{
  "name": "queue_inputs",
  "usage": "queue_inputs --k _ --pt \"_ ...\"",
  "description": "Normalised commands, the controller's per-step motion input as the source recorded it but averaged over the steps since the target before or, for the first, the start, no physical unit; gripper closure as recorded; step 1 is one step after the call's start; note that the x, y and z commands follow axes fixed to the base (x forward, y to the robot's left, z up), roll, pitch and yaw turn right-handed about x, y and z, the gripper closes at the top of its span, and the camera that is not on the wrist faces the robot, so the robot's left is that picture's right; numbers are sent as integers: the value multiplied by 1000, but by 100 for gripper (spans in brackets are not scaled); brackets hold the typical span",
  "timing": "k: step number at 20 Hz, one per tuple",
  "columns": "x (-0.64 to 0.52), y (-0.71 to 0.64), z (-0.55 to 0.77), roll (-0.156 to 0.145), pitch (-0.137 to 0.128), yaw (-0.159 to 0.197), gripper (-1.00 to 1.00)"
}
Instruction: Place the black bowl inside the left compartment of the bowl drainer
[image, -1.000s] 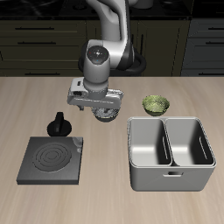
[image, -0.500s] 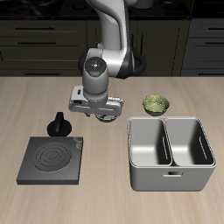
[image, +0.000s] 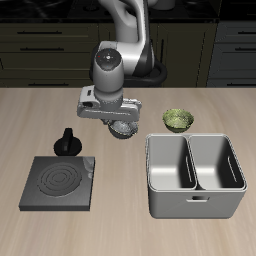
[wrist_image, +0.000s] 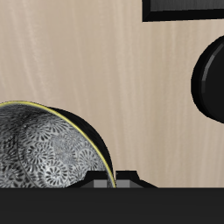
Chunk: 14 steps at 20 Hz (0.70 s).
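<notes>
I have the gripper (image: 121, 124) clamped on the black bowl's (image: 124, 130) rim, bowl clear of the table; the bowl drainer (image: 196, 176) sits beside it, toward the front edge, nearest bin adjacent.

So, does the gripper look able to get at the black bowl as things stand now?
Probably yes. The gripper is already down at the black bowl, and the wrist view shows its rim running right into the fingers. The moka pot and olive-green bowl stand off to the sides.
</notes>
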Motion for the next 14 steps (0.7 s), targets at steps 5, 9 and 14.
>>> queue_inputs --k 5,9,14 --pt "-95 118 703 16 -95 47 100" --pt "-81 157 614 30 -83 20 100" --pt "-60 72 485 20 -65 4 100"
